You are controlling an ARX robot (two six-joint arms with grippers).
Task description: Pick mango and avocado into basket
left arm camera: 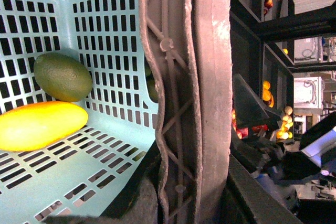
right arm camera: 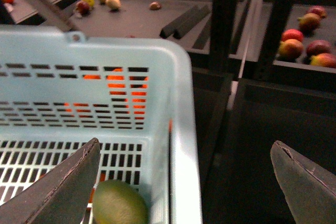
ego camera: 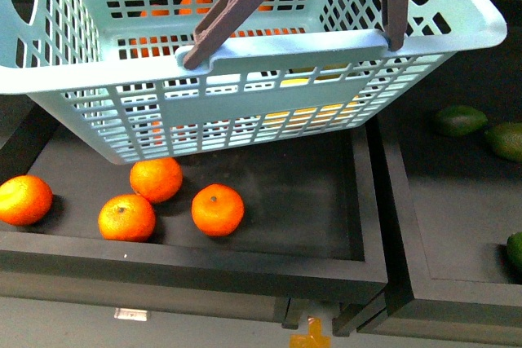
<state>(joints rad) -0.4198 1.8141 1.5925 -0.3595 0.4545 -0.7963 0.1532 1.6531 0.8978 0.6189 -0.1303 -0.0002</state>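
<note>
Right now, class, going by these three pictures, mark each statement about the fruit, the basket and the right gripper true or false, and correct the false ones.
1. The mango lies inside the basket. True.
2. The avocado sits out in the tray among the oranges. False: it is in the basket, against the mango.
3. Four oranges show in the tray in front of the basket. True.
4. The right gripper is shut on a fruit. False: its fingers stand wide apart and grip nothing.
5. The basket's handles are white. False: they are brown.
</note>
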